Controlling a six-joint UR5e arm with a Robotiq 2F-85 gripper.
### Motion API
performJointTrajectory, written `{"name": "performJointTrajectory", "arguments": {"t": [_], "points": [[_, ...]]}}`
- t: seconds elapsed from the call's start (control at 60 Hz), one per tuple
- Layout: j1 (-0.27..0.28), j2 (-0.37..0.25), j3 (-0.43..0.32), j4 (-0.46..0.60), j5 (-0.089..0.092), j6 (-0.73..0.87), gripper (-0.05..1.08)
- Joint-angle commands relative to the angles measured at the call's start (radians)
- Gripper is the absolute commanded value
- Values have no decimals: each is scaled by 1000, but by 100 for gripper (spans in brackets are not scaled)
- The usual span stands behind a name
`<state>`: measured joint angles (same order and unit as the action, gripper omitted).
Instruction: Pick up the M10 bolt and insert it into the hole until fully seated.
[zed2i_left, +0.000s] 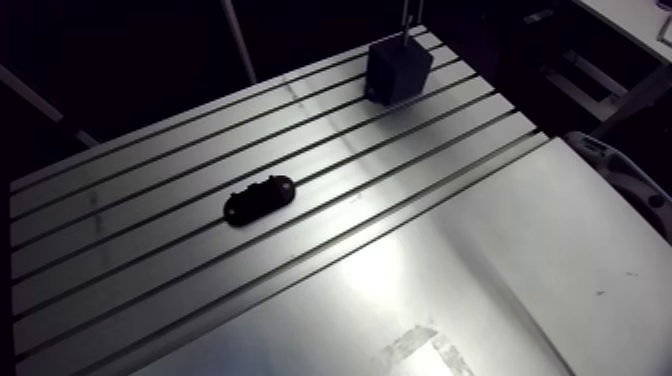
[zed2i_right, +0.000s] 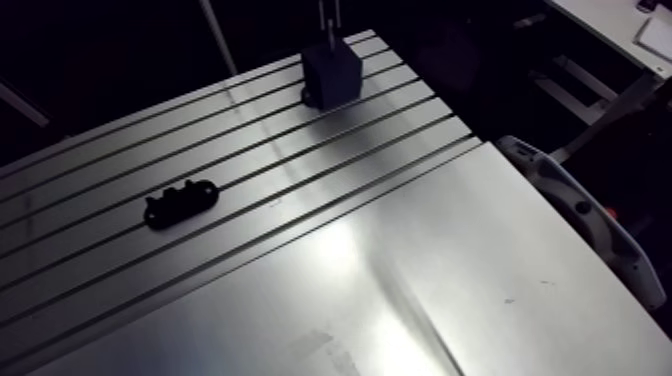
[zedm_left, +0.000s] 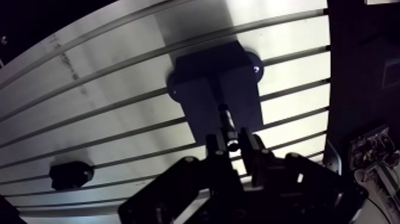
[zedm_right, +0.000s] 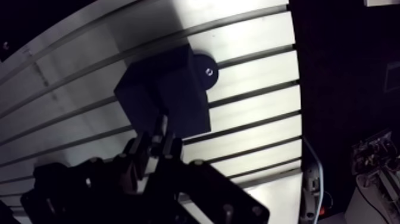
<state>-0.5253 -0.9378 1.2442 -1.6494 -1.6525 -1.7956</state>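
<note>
The M10 bolt (zedm_left: 227, 121) sits pinched between the two fingers (zedm_left: 213, 148) of the tool (zedm_left: 232, 145), which is closed narrow around its rear end. The shank runs straight out ahead of the fingers, so its long axis follows the tool's own line of reach. The free end points at the dark block (zedm_left: 202, 77) directly beyond it and overlaps the block's upper face in the wrist view.

The coming move turns on that line: I judge that the bolt must travel along its own axis, with any sideways offset from the hole corrected first.

The hole itself cannot be made out, because the block's face is uniformly dark and the bolt's tip covers the likely spot. Whether the tip hangs clear above the face, touches it, or has already entered is not readable.

A rounded foot (zedm_left: 255, 67) with a bright screw head juts from the block's side and rests on the slotted tabletop (zedm_left: 113, 89).

In the arm view the block stands near the far corner of the tabletop, and the tool is almost wholly cut off at the frame's edge, so that view gives no check on depth. A black oval part (zed2i_left: 260, 199) lies well apart from the block, along a single slot.
</note>
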Motion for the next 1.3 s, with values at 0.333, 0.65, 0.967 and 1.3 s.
{"name": "performJointTrajectory", "arguments": {"t": [0.333,0.65,0.967,1.3], "points": [[1,9,1,-5,3,0,108],[1,11,2,-5,4,0,108],[-4,12,4,-5,1,-1,108],[-4,11,5,-8,1,-2,108]]}}
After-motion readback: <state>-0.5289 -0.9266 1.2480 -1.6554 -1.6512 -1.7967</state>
